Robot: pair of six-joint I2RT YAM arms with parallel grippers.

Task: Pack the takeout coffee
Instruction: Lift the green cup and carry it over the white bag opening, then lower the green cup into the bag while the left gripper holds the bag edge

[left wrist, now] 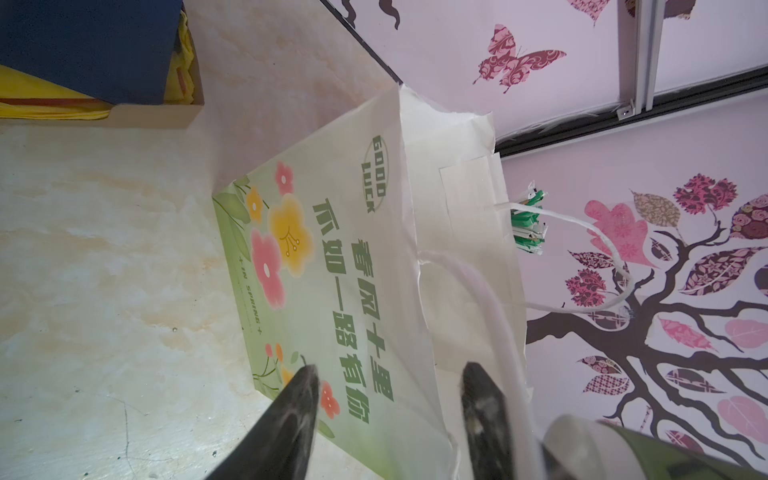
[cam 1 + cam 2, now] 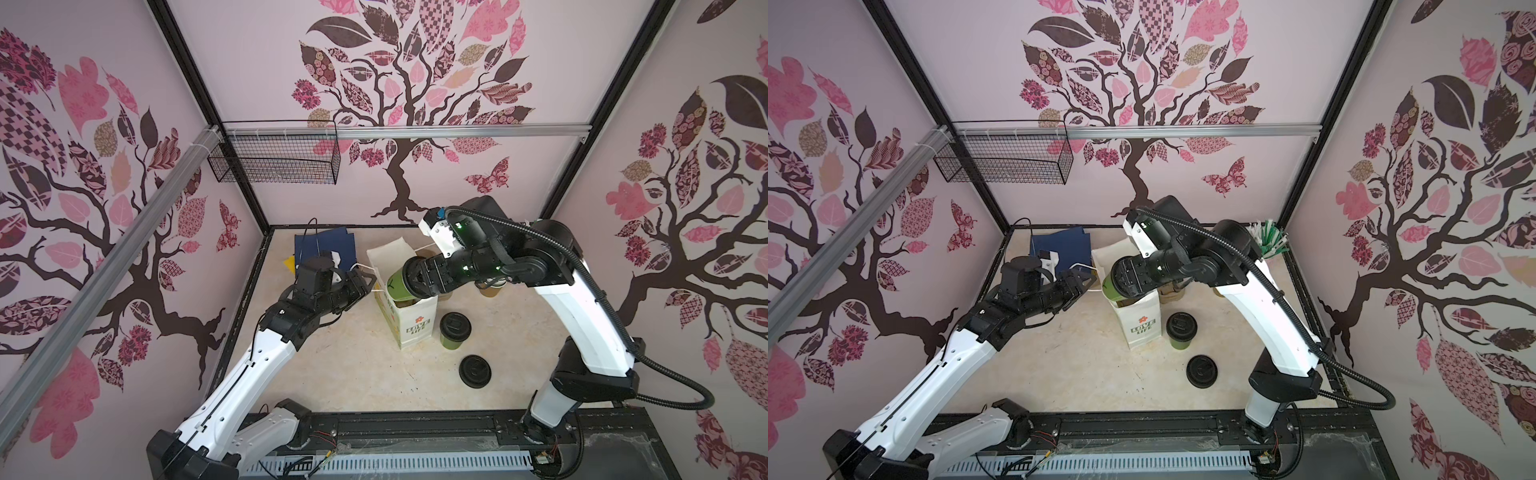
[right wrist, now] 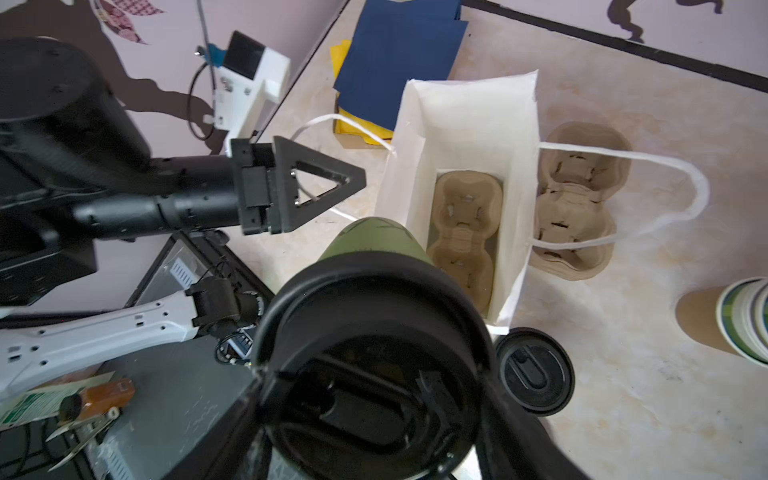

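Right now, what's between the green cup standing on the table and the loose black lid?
Nothing, just bare table between cup and loose lid, in both top views.

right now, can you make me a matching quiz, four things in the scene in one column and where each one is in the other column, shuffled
Things
1. tilted green cup
2. upright green cup
3. loose black lid
4. blue paper stack

Places
A. lying flat on the table, nearest the robot's base
B. far left corner of the table, beyond the paper bag
C. in the jaws of the right gripper, over the bag's open mouth
D. standing on the table just beside the bag

Pairs: 1-C, 2-D, 3-A, 4-B
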